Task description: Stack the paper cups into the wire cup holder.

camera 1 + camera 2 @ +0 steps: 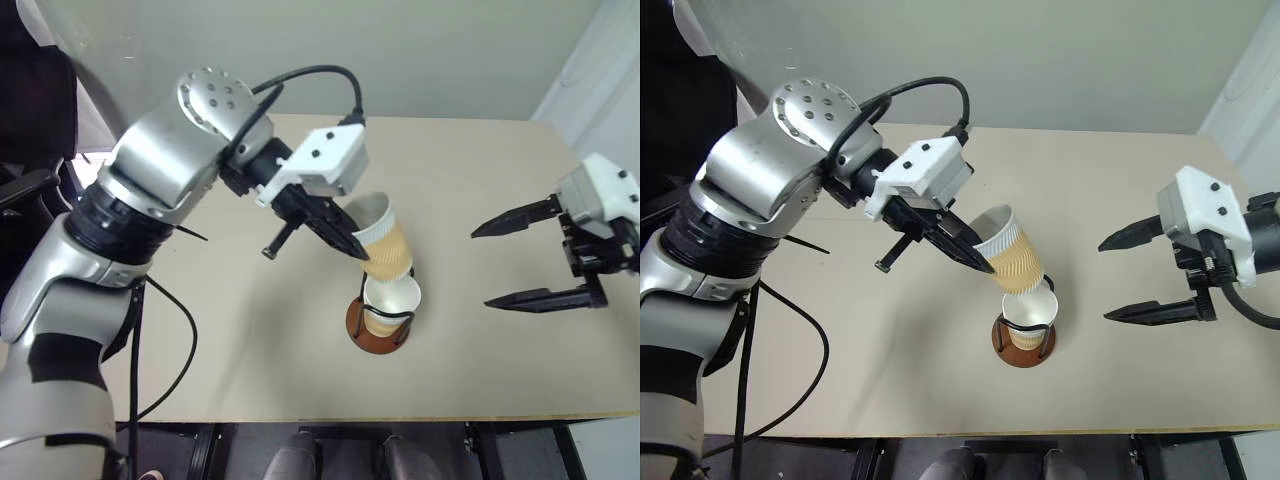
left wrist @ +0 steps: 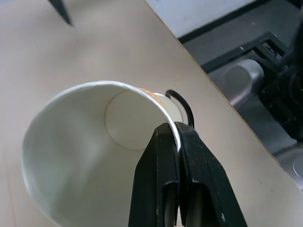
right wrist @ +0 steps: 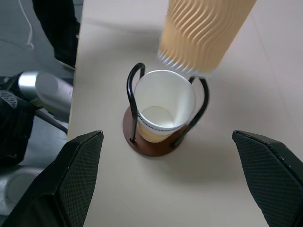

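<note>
Left hand (image 2: pixel 179 142): nearest the left wrist camera; its two black fingers are pressed together on the rim of a paper cup, one finger inside the wall and one outside.
Held cup (image 1: pixel 1008 251): tan-yellow ribbed outer wall, white inside; it hangs tilted in the air, mouth turned up toward the left arm, bottom pointing down at the holder. Its lower end sits just above the rim of the cup already in the holder; whether the two touch cannot be told.
Wire cup holder (image 1: pixel 378 338): round reddish-brown disc base with thin black wire loops rising from it, standing on the tabletop near the front edge, about midway between the two arms.
Cup in holder (image 3: pixel 164 104): upright inside the wire loops, white mouth open upward, its rim reaching about the tops of the loops.
Right hand (image 1: pixel 1148 276): fingers spread wide apart with nothing between them, hovering over the right side of the tabletop, tips pointing toward the holder and well apart from it.
Tabletop (image 1: pixel 200 350): pale beige, bare around the holder.
Cable (image 1: pixel 180 330): a black cable loops from the left arm across the tabletop's left side.
</note>
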Controlling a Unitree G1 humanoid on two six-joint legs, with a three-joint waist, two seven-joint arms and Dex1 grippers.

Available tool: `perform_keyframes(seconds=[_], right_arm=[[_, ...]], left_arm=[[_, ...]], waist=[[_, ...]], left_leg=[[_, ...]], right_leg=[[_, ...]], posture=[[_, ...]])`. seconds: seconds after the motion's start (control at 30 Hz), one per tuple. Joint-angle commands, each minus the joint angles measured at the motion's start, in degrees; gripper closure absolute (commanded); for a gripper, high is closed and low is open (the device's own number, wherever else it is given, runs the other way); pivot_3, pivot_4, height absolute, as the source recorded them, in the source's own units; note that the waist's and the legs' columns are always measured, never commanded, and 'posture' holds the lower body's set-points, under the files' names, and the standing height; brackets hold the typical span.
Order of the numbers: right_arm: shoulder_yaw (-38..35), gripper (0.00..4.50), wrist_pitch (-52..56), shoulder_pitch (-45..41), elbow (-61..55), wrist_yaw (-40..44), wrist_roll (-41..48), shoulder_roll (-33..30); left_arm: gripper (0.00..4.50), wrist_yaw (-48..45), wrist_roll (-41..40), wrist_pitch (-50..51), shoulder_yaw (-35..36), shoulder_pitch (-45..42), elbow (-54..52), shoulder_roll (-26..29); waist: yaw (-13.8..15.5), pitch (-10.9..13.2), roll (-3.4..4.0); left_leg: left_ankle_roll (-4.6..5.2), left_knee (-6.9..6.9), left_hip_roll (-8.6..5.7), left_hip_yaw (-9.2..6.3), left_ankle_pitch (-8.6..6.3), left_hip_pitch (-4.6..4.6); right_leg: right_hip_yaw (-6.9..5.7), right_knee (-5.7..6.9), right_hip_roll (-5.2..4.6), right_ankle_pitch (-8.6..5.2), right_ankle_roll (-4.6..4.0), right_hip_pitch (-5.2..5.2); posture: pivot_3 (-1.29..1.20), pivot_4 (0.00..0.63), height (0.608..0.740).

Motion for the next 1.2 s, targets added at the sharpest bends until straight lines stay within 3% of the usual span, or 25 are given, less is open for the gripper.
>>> perform_keyframes(seconds=[0.03, 0.37, 0.8, 1.2], right_arm=[[-4.2, 0.00, 2.0, -2.2, -1.1, -1.7, 3.0, -1.7], [-8.6, 0.00, 8.8, -7.2, -1.7, -6.4, 10.6, -4.5], [-8.4, 0.00, 8.9, -8.0, -1.3, -9.5, 11.7, -5.2], [-7.8, 0.00, 8.4, -7.9, -1.5, -10.3, 12.1, -5.0]], left_arm=[[4.48, -1.8, -0.1, -3.0, -0.1, -2.7, 1.6, -1.5], [4.48, -1.8, 1.2, -8.9, -4.0, -4.1, 5.5, -5.1], [4.48, -1.8, 0.9, -13.1, -9.2, -3.9, 3.2, -2.5], [4.48, -1.7, 9.1, -20.0, -8.6, -0.2, 5.1, -5.6]], waist=[[0.0, 0.0, 0.01], [0.2, 0.0, 0.01], [0.2, 0.0, 0.01], [0.3, 0.0, 0.01]], left_leg=[[0.00, 0.00, 0.00, 0.00, 0.00, 0.00], [0.02, 0.01, -0.01, 0.00, -0.01, -0.06], [0.04, 0.01, -0.01, 0.00, -0.02, -0.06], [0.05, 0.05, -0.01, 0.00, -0.03, -0.07]], right_leg=[[0.00, 0.00, 0.00, 0.00, 0.00, 0.00], [0.00, -0.04, 0.00, -0.01, 0.06, -0.01], [0.00, -0.04, 0.00, -0.02, 0.09, -0.02], [0.00, -0.02, 0.00, -0.02, 0.10, -0.01]], posture=[[0.00, 0.150, 0.740], [0.00, 0.150, 0.740], [0.00, 0.150, 0.740], [0.00, 0.150, 0.740]])
